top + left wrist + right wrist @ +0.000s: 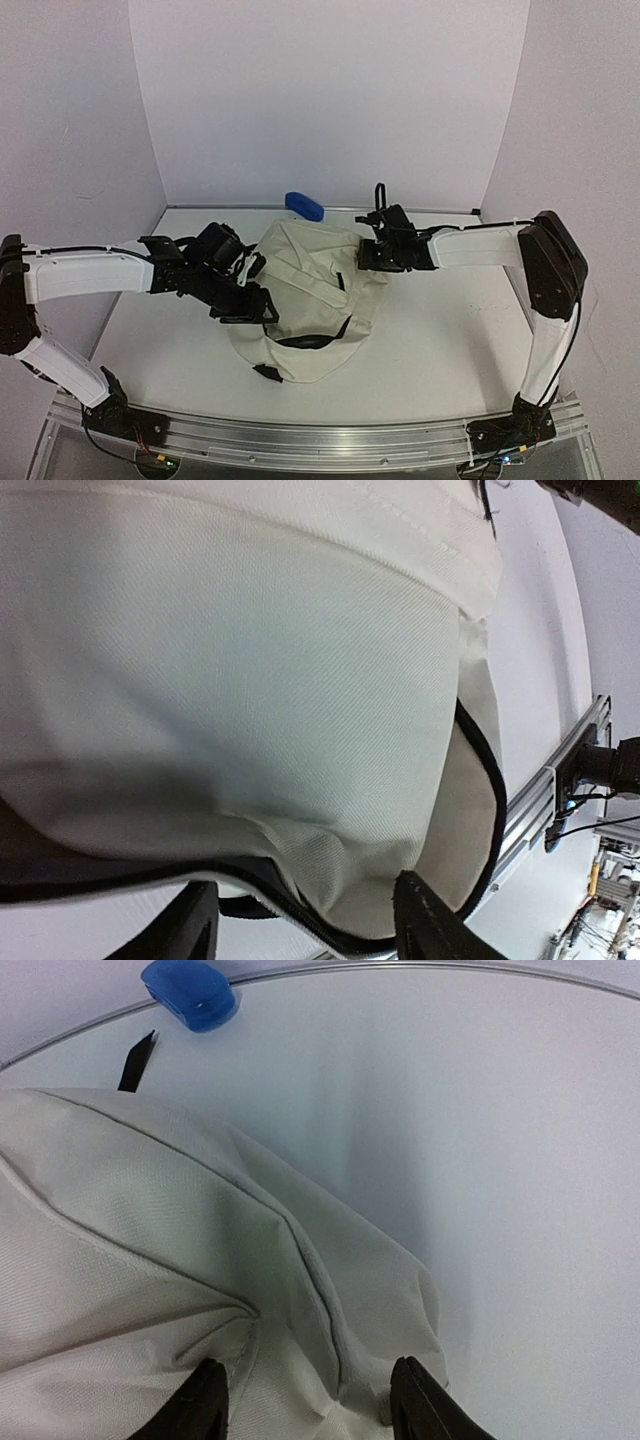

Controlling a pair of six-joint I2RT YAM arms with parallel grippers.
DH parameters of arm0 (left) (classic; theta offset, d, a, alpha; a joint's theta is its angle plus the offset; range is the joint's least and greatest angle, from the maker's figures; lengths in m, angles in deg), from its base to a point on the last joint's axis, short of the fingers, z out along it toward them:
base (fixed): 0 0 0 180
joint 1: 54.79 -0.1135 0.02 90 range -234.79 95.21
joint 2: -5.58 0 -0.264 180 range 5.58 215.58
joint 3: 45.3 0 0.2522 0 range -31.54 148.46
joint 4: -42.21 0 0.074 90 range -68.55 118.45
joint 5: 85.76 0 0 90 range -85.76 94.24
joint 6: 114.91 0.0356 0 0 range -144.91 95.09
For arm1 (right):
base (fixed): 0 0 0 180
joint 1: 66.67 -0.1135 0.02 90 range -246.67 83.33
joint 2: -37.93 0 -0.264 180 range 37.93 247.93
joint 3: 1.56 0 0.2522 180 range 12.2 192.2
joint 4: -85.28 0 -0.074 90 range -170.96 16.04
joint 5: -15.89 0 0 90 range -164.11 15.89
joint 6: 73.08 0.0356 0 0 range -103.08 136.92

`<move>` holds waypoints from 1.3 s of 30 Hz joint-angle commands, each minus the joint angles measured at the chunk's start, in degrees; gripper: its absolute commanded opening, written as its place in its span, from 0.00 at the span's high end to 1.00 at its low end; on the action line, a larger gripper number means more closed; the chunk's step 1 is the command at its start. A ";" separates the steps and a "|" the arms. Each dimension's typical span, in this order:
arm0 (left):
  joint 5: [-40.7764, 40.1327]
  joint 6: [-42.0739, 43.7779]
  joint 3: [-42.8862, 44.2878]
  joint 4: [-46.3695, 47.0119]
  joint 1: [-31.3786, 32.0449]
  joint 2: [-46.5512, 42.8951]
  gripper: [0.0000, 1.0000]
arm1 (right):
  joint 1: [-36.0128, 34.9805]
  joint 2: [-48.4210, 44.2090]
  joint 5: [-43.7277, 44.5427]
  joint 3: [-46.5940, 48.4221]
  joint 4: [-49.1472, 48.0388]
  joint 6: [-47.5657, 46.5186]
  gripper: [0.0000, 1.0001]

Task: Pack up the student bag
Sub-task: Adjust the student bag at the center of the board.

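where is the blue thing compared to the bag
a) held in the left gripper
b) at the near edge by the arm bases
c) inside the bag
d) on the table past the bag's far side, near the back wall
d: the blue object lies on the table beyond the far side of the student bag, apart from it and close to the back wall.

On my white table (pixel 440 340), the cream student bag (pixel 310 300) lies slumped at centre; a small blue object (pixel 304 206) rests behind it, near the far edge.
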 commanded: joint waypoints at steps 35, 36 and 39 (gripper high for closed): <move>-16.50 30.08 25.42 -14.93 17.44 19.97 0.56 | -4.18 -22.80 -8.98 -16.21 5.78 14.07 0.12; -16.80 29.88 25.08 -14.77 17.48 19.82 0.63 | -4.84 -22.94 -8.65 -16.30 5.89 14.76 0.12; -20.21 27.85 23.80 -13.90 17.49 18.53 0.90 | -7.67 -22.83 -8.22 -16.06 6.35 16.84 0.16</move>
